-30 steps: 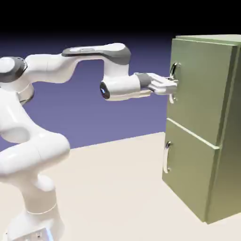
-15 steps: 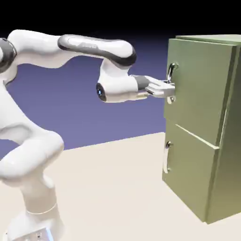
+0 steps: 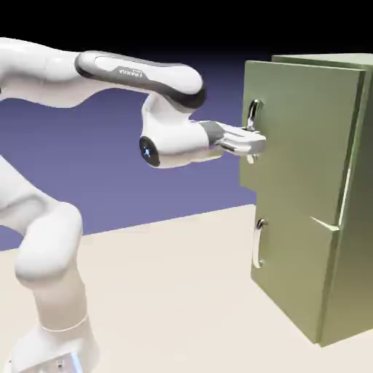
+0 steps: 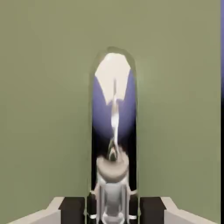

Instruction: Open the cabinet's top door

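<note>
Pincer (image 3: 252,140) level, pointing at the cabinet front – jaws clamped narrow on the silver handle (image 3: 252,116) of the top door (image 3: 291,138). In the hand view the handle (image 4: 114,131) fills the middle as a tall shiny arch, mirror-like, showing white and blue-violet reflections; it sits right between the two dark finger pads (image 4: 72,205) at the bottom edge, touching both. Green door panel (image 4: 43,109) directly behind the handle, filling the rest of that view; a thin blue-violet strip shows at the far right edge.

Just past the pincer, the top door stands slightly ajar – the handle-side edge is swung out from the cabinet (image 3: 350,218) body, and a thin gap shows along the door's other side and over the step below it. Below the pincer, the lower door (image 3: 288,269) sits flush and shut, its own smaller curved handle (image 3: 258,242) untouched, well under the fingers. Behind the pincer, the white arm (image 3: 131,73) runs back toward the exterior view's left, elbow high, base low in the corner. Cabinet stands on the pale table (image 3: 175,291), far side from the arm.
</note>
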Available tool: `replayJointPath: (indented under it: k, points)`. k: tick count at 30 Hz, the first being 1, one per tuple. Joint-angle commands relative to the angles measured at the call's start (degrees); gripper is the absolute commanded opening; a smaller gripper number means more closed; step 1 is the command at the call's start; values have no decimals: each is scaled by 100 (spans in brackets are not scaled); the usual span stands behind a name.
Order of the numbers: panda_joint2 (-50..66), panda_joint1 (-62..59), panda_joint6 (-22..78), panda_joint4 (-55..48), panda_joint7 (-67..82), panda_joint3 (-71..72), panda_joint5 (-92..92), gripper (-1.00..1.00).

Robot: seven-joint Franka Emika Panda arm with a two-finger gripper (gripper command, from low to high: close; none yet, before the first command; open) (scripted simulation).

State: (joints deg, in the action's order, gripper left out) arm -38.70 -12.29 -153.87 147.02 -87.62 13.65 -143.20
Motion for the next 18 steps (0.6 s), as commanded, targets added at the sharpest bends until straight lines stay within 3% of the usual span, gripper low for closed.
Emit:
replayJointPath:
  k: [1, 18]
  points:
    - [-76, 103, 78, 94, -151, -145, 244, -100]
    - [-1165, 612, 2158, 1118, -2244, -2476, 4480, -100]
